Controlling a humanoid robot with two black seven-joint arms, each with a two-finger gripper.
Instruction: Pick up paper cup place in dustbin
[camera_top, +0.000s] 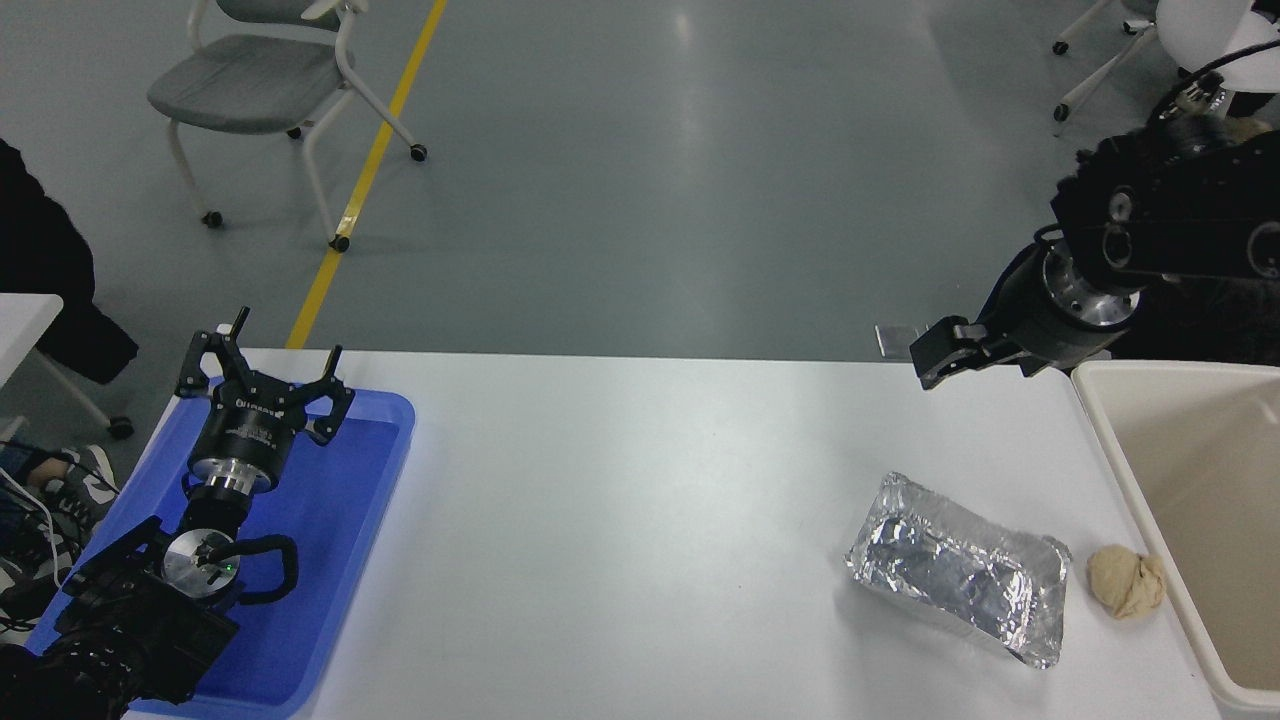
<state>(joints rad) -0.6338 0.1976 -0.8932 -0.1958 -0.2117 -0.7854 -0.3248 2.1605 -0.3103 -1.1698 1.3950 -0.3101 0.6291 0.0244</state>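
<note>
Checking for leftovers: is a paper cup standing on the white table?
No: the white table holds only a foil container, dough lump and blue tray.

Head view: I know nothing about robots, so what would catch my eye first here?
Probably the right gripper, reaching in from the right edge and hanging above the white table's far right corner. Below it lie a crumpled silver foil container and a beige lump, beside the cream dustbin. At lower left, the left gripper sits parked, open, over a blue tray.

Blue tray (340, 560), silver foil container (955, 570), cream dustbin (1120, 470).
</note>
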